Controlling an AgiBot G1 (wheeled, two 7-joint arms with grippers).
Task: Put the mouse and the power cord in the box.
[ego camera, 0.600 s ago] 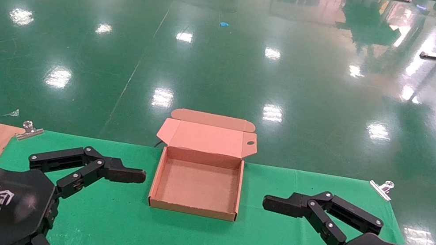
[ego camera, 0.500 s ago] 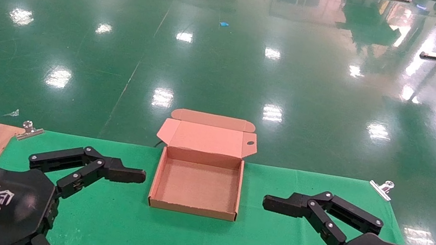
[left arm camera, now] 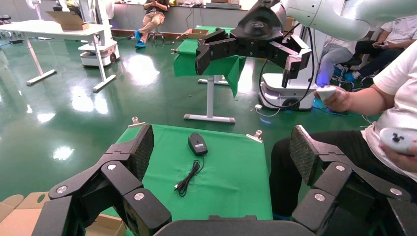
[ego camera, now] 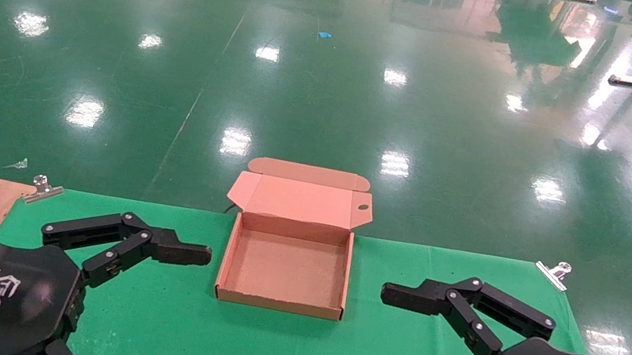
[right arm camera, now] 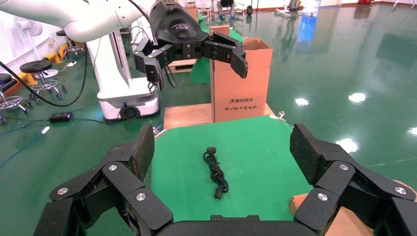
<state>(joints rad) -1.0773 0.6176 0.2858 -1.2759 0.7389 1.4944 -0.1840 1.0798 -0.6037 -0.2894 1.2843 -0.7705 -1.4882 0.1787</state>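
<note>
Both arms hovered idle either side of the box [ego camera: 286, 266], nothing grasped. Left tool [ego camera: 182, 253] sat just left of it and right tool [ego camera: 408, 298] just right, fingers spread wide on each per the wrist views. Box sat centred at the far edge of the green worktop [ego camera: 272, 352], lid hinged back, empty, so either arm could probably drop in from its own side. Mouse [left arm camera: 197, 143] lay label-up on the right side, its thin cable [left arm camera: 189, 175] folded in a bundle. Power cord [right arm camera: 216, 170] lay bundled on the left side. Neither item packed yet; likely each arm takes its nearer item.
</note>
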